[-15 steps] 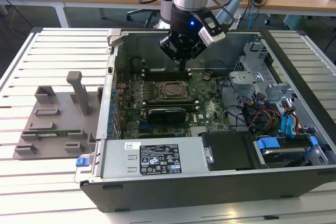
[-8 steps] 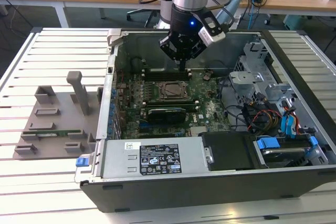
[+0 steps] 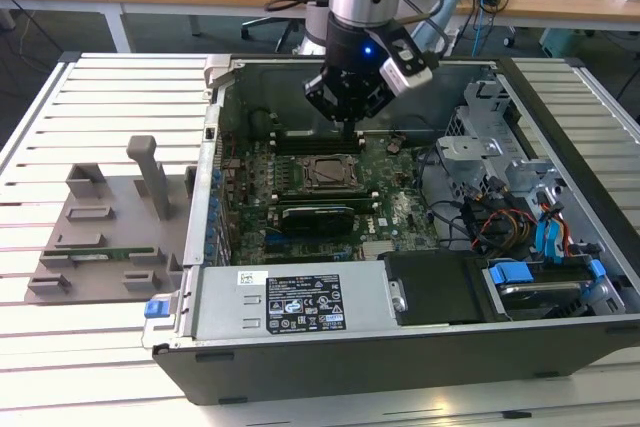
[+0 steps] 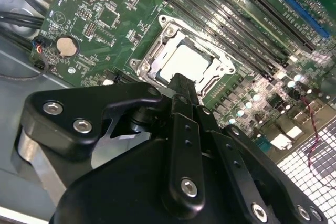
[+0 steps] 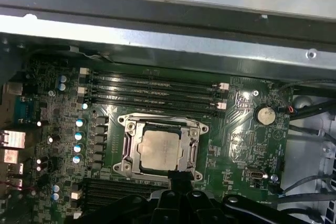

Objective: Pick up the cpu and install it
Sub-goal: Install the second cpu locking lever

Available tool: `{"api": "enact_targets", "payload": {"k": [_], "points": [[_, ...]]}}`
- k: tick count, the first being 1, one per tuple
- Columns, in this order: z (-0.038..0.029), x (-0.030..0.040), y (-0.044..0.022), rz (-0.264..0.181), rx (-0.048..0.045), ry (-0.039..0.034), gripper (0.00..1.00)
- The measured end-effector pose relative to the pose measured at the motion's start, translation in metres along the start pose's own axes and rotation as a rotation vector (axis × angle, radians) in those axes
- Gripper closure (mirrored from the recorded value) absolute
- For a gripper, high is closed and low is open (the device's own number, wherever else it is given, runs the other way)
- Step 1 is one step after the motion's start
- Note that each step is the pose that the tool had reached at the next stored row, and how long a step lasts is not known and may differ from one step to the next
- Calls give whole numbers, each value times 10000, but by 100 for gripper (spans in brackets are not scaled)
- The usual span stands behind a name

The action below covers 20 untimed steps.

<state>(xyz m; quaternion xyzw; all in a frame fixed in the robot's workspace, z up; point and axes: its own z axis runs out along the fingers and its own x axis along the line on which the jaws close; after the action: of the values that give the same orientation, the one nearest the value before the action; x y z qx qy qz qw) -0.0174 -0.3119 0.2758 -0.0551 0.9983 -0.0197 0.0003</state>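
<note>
The cpu (image 5: 160, 148) lies flat in the motherboard socket frame (image 5: 128, 150), its silvery top facing up; it also appears in the second wrist view (image 4: 185, 64) and in the exterior view (image 3: 328, 173). My gripper (image 3: 354, 130) hangs inside the open computer case, a little above and behind the socket. Its fingers (image 4: 182, 95) are pressed together with nothing between them, and the tip (image 5: 178, 177) hovers over the socket's edge, apart from the chip.
Dark memory slots (image 5: 152, 90) run beside the socket. A silvery-grey power supply (image 3: 300, 302) and drive cage with blue tabs (image 3: 545, 277) fill the case's near side. A grey fixture tray (image 3: 110, 217) sits at the exterior view's left, holding a green memory stick (image 3: 95, 253).
</note>
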Motion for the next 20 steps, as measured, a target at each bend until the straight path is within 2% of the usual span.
{"api": "enact_targets", "payload": {"k": [6, 10, 12, 15, 16, 17, 20], "points": [[3, 5, -48, 0, -9, -2, 89], [6, 11, -98, -1, -66, -7, 89], [7, 13, -119, 0, -188, -21, 89], [8, 16, -143, 2, -526, -58, 89], [9, 17, -150, 2, -695, -77, 89], [9, 17, -158, 2, -779, -86, 89], [12, 20, -181, 2, -804, -90, 89]]}}
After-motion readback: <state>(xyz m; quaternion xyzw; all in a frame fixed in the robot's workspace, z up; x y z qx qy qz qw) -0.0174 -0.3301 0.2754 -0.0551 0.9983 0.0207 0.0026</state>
